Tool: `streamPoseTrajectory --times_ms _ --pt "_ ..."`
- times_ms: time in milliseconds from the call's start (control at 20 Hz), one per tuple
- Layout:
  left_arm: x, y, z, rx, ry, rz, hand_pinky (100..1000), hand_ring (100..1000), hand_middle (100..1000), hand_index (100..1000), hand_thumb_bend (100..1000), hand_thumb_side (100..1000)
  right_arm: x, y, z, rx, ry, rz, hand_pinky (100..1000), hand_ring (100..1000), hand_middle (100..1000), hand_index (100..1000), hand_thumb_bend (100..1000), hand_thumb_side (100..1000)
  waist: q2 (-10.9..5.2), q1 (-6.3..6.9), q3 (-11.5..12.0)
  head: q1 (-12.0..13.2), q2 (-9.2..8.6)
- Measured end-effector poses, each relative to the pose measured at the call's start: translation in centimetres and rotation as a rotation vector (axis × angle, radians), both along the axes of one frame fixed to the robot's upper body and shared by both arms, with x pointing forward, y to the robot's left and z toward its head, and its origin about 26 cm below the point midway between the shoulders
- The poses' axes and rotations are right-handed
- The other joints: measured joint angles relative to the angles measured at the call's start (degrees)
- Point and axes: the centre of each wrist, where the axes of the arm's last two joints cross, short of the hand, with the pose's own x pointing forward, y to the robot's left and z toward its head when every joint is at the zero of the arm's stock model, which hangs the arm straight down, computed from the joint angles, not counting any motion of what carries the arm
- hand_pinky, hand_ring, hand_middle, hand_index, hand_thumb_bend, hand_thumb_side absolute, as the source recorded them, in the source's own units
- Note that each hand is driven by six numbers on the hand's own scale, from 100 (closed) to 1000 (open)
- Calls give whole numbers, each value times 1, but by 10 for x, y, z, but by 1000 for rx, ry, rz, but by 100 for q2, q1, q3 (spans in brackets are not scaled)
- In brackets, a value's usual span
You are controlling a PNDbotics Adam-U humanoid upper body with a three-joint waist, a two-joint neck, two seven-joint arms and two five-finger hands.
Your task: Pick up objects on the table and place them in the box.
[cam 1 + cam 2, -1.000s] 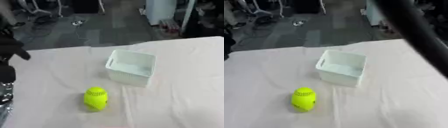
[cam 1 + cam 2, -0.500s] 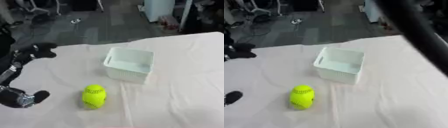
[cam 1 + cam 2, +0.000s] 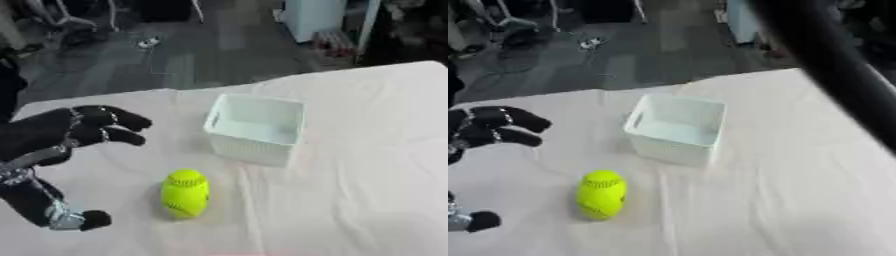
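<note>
White cloth-covered table (image 3: 350,190), grey floor (image 3: 201,55)

You've got soft, even light on the pale desk (image 3: 350,165), no glare. Only a faint shadow sits under the yellow ball (image 3: 185,193). Everything's a bit blurry; the dim floor (image 3: 201,55) behind and your left hand (image 3: 52,132) are smeared.

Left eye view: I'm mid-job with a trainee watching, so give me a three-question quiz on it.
1. True or false: the yellow ball is already inside the white box.
2. Which robot hand shows above the table's left side? A) left B) right
3. Fill in: the ball lies on the white ____.

Key: 1 false, it lies on the cloth in front of the box; 2 A, fingers spread, holding nothing; 3 tablecloth.
</note>
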Motion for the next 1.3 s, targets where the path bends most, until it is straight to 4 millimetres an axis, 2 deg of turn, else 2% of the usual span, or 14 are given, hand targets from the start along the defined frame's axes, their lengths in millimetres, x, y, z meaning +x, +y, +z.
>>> streamPoseTrajectory --times_ms 400,950,1150,1300 --pt "12 -18 -7 196 44 -45 934 928 944 909 438 653 2 3 3 4 -11 24 100 373 368 533 100 967 23 10 -100 110 -15" --pt "46 -11 -26 218 40 5 978 988 983 923 451 655 4 4 6 12 -22 47 100 373 368 534 100 964 51 33 -201 182 -18" --pt "57 -9 -35 228 59 19 1000 1000 1000 963 539 566 5 6 8 14 -27 62 100 373 369 535 100 967 66 39 -254 204 -24" --pt "66 -11 -40 223 71 30 1000 1000 1000 971 561 546 7 7 11 18 -36 73 100 373 370 537 100 968 93 54 -294 246 -26"
